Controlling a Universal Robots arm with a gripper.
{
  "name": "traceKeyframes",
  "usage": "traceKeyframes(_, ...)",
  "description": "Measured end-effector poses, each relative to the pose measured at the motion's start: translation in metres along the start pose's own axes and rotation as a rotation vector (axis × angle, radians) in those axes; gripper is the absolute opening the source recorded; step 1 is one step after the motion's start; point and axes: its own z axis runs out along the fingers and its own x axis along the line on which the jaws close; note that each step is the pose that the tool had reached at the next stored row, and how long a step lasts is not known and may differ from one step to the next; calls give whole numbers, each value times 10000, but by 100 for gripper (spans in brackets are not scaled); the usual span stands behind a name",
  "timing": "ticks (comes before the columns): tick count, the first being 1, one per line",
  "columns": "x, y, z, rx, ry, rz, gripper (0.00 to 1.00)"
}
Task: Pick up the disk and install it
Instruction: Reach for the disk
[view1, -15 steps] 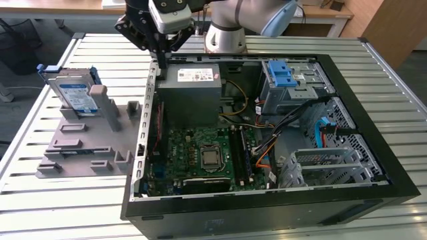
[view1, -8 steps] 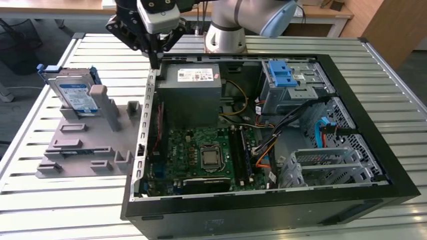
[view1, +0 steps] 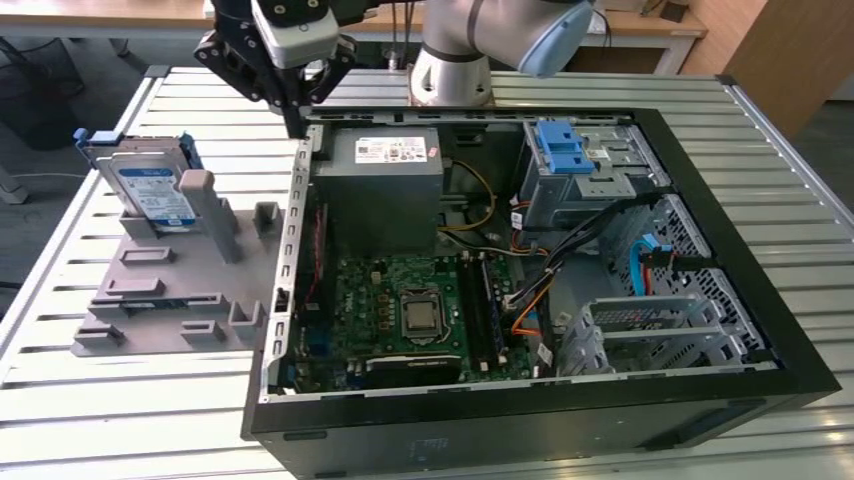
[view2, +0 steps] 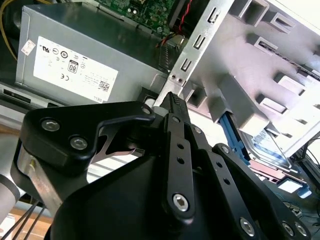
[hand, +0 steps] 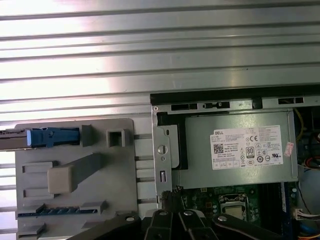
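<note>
While the gripper (view1: 291, 122) is held at the upper left of the exterior view, its fingers are seen pressed together with nothing between them. It is positioned over the side wall of the open computer case (view1: 534, 425), near the grey power supply box (view1: 387, 190) and well apart from the disk (view1: 147, 195).

The disk is stood on edge in a slot of the grey fixture (view1: 160, 290), at the left of the exterior view on the slatted table (view1: 134, 420). This posture is judged to leave its upper edge free for a grasp from above. A silver body, a white-and-blue label and a blue carrier frame are presented.

The metal drive bay (view1: 601, 180), topped by a blue latch (view1: 567, 150), is located at the upper right inside the case.
</note>
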Motion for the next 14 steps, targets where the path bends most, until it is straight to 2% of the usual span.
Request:
traceKeyframes(8, 123, -10, 5, 2, 37, 2, 11)
traceKeyframes(14, 200, -16, 13, 14, 188, 8, 11)
